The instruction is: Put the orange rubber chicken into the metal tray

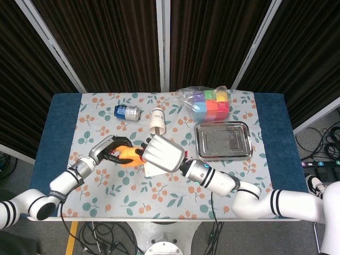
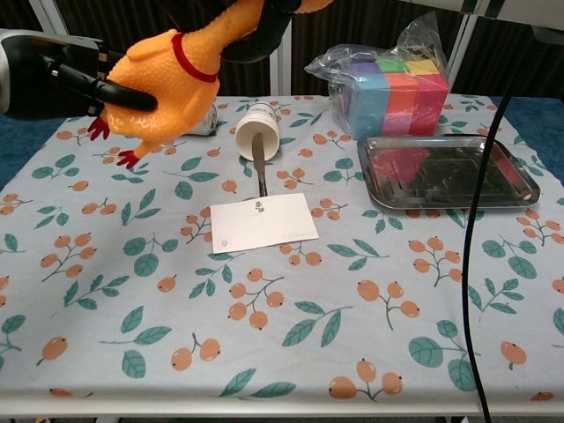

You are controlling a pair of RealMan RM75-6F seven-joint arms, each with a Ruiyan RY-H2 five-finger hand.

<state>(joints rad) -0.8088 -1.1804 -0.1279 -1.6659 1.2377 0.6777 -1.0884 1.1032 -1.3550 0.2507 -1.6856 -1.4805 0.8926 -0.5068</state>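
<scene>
Chest view, pebbled orange rubber chicken [image 2: 172, 84], shiny metal tray [image 2: 447, 170]

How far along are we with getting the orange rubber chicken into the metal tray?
Done: the orange rubber chicken is off the table. In hand: the left hand grips its body while the right hand holds its head end. Left: carry it across to the metal tray, which holds nothing yet, and release.

One rubber chicken [image 2: 167, 79], one metal tray [image 2: 445, 172], one can [image 1: 127, 112], one cup [image 2: 256, 128], one card [image 2: 263, 221].
</scene>
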